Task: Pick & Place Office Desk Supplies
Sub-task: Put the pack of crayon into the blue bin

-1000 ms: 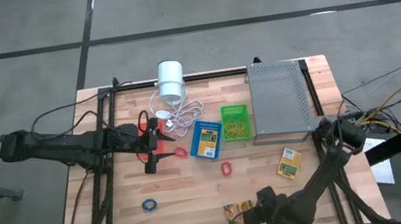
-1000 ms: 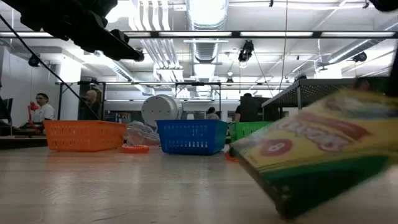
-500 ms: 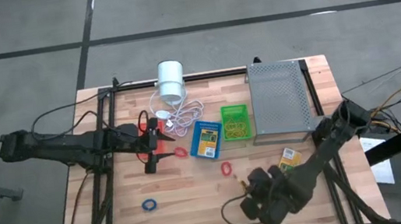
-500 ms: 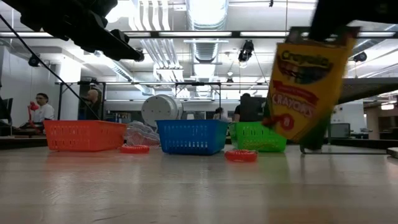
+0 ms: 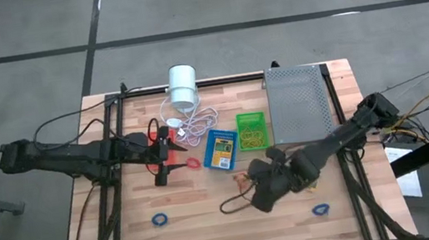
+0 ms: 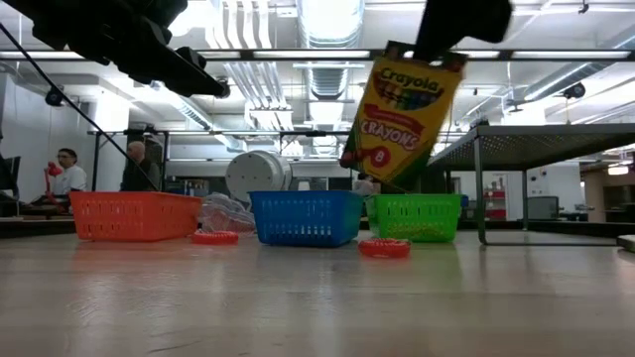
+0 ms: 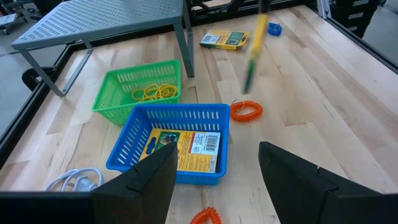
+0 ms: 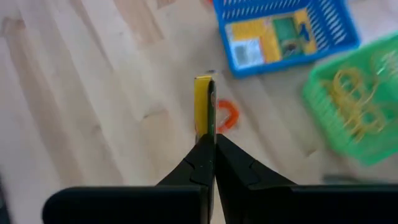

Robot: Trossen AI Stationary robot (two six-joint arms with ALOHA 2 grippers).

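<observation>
A yellow-green crayon box (image 6: pixel 402 119) hangs in the air, with my right gripper (image 5: pixel 259 188) shut on it near the blue basket (image 5: pixel 220 149). Another crayon box (image 7: pixel 183 146) lies inside that basket. The green basket (image 5: pixel 252 130) holds yellowish rubber bands. A red-orange basket (image 6: pixel 134 216) stands at the left. Loose bands lie on the wood: red ones (image 5: pixel 194 162) (image 7: pixel 247 111) and blue ones (image 5: pixel 159 219) (image 5: pixel 320 208). One more crayon box (image 7: pixel 225 40) lies flat by the tray. My left gripper (image 7: pixel 214 180) hovers open at the left, holding nothing. My right gripper pinches the crayon box's top end (image 8: pixel 204 134) between its two fingers. The fingers slant down from the table's near right side. The box hangs below them, nearly upright and a little tilted, lifted clear of the table.
A grey perforated metal tray (image 5: pixel 301 108) stands on legs at the far right. A white cylinder (image 5: pixel 183 86) with a coiled white cord (image 5: pixel 190 123) lies at the far edge. Bare wood lies along the near edge (image 5: pixel 231 235).
My right gripper has risen from the near edge and gone toward the far edge and the blue basket, rolling its wrist. The crayon box went with it, from low and slanting close above the table to hanging nearly upright, high above it.
</observation>
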